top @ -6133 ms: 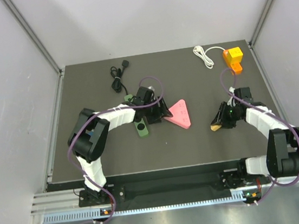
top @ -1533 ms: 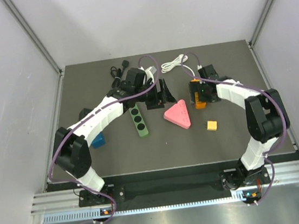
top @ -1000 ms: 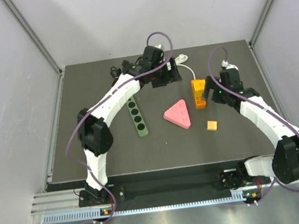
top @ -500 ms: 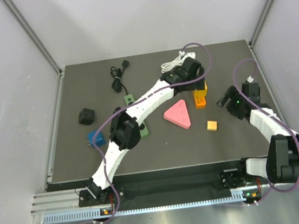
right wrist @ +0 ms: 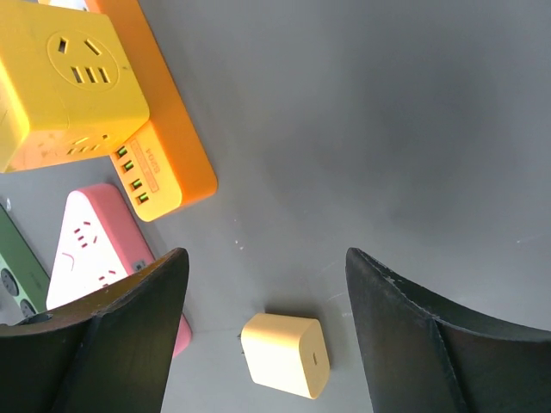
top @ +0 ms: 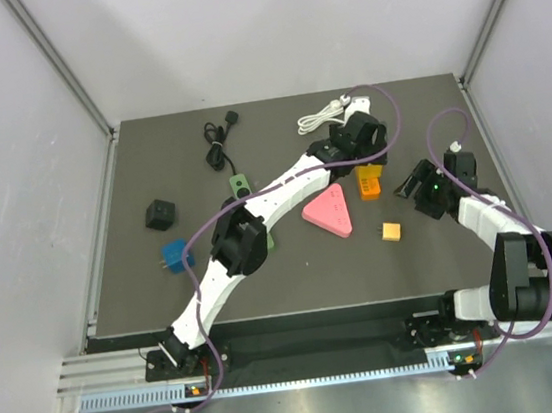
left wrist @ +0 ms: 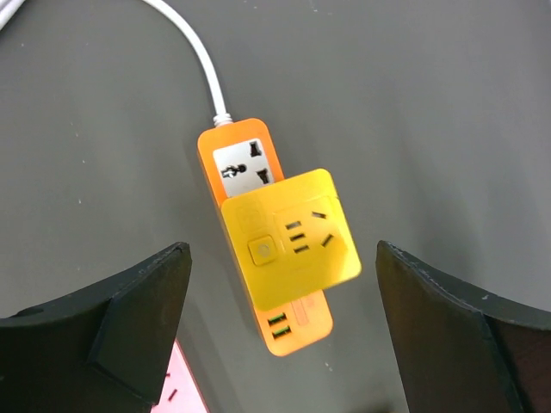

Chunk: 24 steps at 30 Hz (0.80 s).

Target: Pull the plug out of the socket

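Note:
The plug (left wrist: 291, 237) is a yellow cube seated on the orange socket strip (left wrist: 294, 323), whose white cord (left wrist: 200, 60) leads away at the top. My left gripper (left wrist: 284, 344) hovers over the strip, open, with one finger on each side and nothing between them. In the top view the left gripper (top: 359, 142) covers most of the plug, and the socket strip (top: 371, 185) shows just below it. The right gripper (top: 417, 185) stands open to the right of the strip. In the right wrist view the plug (right wrist: 69, 77) and strip (right wrist: 168, 155) sit at the upper left.
A pink triangular socket (top: 329, 208) lies left of the strip, and a small cream charger (right wrist: 284, 354) lies on the mat below the right gripper (right wrist: 267, 344). A green strip (top: 241, 184), black cube (top: 159, 215), blue block (top: 174, 256), black cable (top: 216, 145) and coiled white cord (top: 323, 115) lie further off.
The left arm has swung right, over the orange strip, and its jaws have spread wider. The right gripper has drawn back to the right of the strip and opened wider.

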Each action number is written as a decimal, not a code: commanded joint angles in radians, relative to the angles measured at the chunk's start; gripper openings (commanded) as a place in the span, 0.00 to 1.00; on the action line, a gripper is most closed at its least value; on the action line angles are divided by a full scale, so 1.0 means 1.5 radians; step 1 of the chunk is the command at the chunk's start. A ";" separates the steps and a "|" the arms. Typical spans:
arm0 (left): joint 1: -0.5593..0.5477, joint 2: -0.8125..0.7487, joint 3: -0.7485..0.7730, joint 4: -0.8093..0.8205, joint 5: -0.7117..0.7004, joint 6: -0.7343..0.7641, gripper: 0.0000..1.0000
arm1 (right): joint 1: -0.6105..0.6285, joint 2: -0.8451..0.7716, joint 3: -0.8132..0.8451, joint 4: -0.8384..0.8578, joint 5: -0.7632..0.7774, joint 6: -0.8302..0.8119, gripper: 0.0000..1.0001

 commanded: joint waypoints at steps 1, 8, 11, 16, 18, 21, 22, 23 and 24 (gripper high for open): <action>0.001 0.013 0.013 0.047 -0.017 0.006 0.93 | -0.006 -0.007 0.021 0.028 -0.010 -0.011 0.73; 0.001 0.029 0.013 0.063 0.009 -0.006 0.97 | -0.006 0.002 0.017 0.037 -0.016 -0.016 0.73; 0.001 0.035 0.014 0.073 0.016 -0.009 0.98 | -0.005 0.015 0.020 0.039 -0.033 -0.018 0.73; 0.001 0.046 0.013 0.079 0.025 -0.022 0.98 | 0.001 0.019 0.023 0.038 -0.041 -0.021 0.72; 0.001 0.053 0.014 0.079 0.030 -0.029 0.97 | 0.003 0.016 0.023 0.036 -0.040 -0.023 0.72; 0.002 0.059 0.014 0.077 0.035 -0.034 0.94 | 0.003 0.012 0.025 0.035 -0.041 -0.028 0.72; 0.002 0.060 0.015 0.076 0.035 -0.033 0.93 | 0.004 0.012 0.027 0.036 -0.042 -0.030 0.72; 0.003 0.062 0.015 0.075 0.035 -0.032 0.91 | 0.004 0.012 0.026 0.036 -0.044 -0.032 0.73; 0.004 0.063 0.014 0.074 0.037 -0.032 0.88 | 0.005 0.011 0.027 0.038 -0.051 -0.034 0.73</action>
